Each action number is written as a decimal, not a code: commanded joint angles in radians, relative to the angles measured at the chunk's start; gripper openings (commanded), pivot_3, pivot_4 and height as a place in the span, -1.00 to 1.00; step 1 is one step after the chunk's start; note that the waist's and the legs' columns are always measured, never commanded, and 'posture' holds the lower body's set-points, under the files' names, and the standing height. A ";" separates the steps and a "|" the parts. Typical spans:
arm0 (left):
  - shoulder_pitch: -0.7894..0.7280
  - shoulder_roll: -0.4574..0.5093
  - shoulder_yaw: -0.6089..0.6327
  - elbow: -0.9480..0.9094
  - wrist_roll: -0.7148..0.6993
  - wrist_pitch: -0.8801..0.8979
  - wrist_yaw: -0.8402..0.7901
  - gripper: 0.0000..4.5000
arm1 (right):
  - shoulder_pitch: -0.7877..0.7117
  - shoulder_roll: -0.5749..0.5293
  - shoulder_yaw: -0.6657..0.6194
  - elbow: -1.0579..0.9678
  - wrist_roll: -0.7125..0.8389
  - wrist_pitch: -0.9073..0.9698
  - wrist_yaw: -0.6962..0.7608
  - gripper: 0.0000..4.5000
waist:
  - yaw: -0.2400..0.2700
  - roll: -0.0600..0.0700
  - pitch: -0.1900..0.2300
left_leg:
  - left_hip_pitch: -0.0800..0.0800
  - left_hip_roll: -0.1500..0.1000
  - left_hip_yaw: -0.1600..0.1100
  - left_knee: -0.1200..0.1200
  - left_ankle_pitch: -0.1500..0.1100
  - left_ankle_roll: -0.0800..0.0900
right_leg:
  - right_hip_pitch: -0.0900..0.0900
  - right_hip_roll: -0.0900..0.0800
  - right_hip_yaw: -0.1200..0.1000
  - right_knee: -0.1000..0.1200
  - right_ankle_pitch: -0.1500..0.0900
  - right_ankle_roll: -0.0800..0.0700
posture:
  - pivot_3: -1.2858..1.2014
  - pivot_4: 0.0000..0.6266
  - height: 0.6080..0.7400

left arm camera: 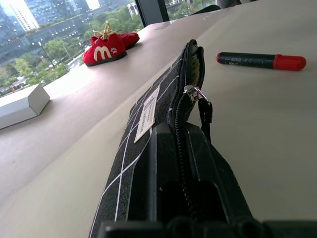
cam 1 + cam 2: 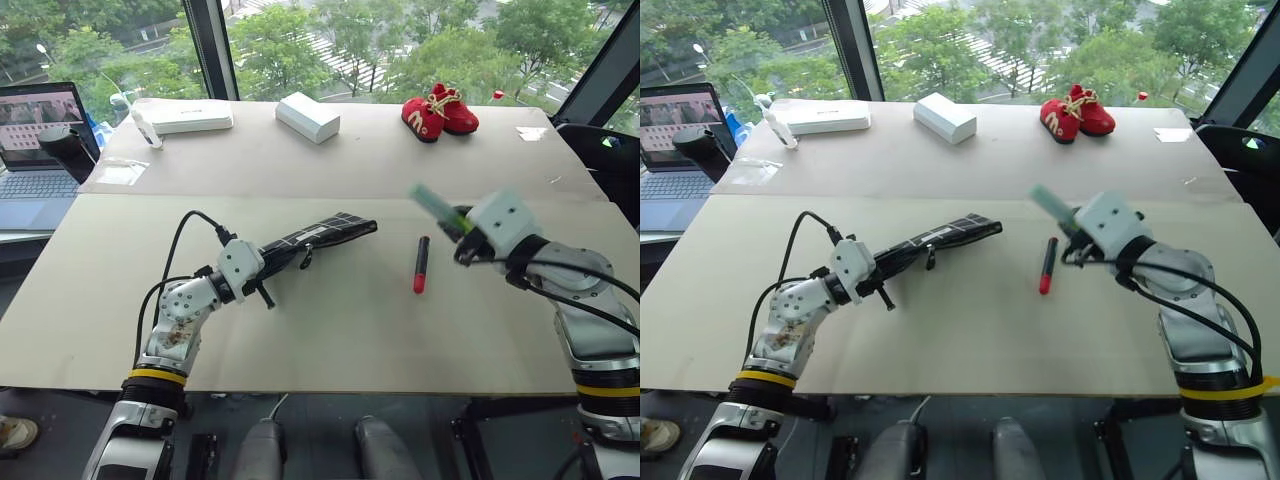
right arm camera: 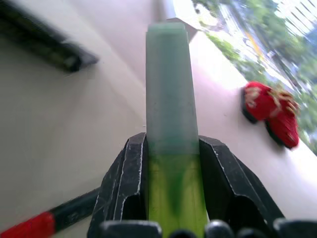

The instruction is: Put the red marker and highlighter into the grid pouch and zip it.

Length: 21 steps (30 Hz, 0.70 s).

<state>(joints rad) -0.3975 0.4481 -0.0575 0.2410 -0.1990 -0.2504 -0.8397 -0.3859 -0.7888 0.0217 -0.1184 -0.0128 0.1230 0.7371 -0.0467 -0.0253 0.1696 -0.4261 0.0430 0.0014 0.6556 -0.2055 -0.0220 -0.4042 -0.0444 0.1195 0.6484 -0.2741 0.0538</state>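
Observation:
The grid pouch (image 2: pixel 315 237), black with white lines and a white label, is held by one end above the table, its mouth gaping at the far end (image 1: pixel 192 64). My left gripper (image 2: pixel 262 268) is shut on the pouch's near end. The highlighter (image 3: pixel 171 124), light green with a pale cap, is clamped in my right gripper (image 2: pixel 462 226) and sticks out up and to the left (image 2: pixel 432 205), raised over the table. The red marker (image 2: pixel 421 264), black barrel with a red cap, lies flat on the table between the two grippers.
A pair of red baby shoes (image 2: pixel 438 112) and a white box (image 2: pixel 307 116) sit at the far side of the table. Another white box (image 2: pixel 180 116) lies far left, with a laptop (image 2: pixel 38 150) off the left edge.

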 commanded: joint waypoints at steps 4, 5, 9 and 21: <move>-0.010 0.005 -0.002 -0.020 -0.009 -0.016 -0.048 -1.00 | -0.140 -0.006 0.106 0.124 -0.093 -0.303 0.060 -0.53 | 0.001 0.000 0.000 | 0.000 0.000 0.000 0.000 0.000 0.000 | 0.000 0.000 0.000 0.000 0.001 -0.001 | 0.03 -0.52 0.84; -0.011 0.004 -0.004 -0.020 -0.006 -0.019 -0.051 -1.00 | -0.149 0.001 0.112 0.133 -0.095 -0.309 0.063 -0.53 | 0.002 0.000 0.000 | 0.000 0.000 0.000 0.000 0.000 0.000 | 0.000 0.000 0.000 0.000 0.001 -0.001 | 0.03 -0.52 0.84; -0.013 -0.011 -0.016 -0.016 0.012 -0.030 -0.049 -1.00 | -0.184 0.039 0.149 0.151 -0.111 -0.322 0.077 -0.53 | 0.008 0.000 0.000 | 0.000 0.000 0.000 0.000 0.000 0.000 | 0.000 0.000 -0.001 0.000 0.001 -0.001 | 0.03 -0.52 0.84; -0.021 -0.029 -0.009 0.025 0.038 -0.059 -0.027 -1.00 | -0.122 -0.019 0.095 0.113 -0.016 -0.314 0.189 -0.53 | 0.027 0.000 0.000 | 0.000 0.000 0.000 0.002 0.000 0.000 | 0.000 0.000 -0.001 0.001 0.001 -0.002 | 0.03 -0.52 0.84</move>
<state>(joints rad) -0.4016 0.4214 -0.0760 0.2742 -0.1588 -0.2851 -0.8742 -0.5034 -0.7906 0.1588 0.0301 -0.0548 -0.1887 0.9184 -0.0197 -0.0254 0.1697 -0.4261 0.0432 0.0009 0.6575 -0.2055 -0.0220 -0.4039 -0.0443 0.1187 0.6495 -0.2730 0.0522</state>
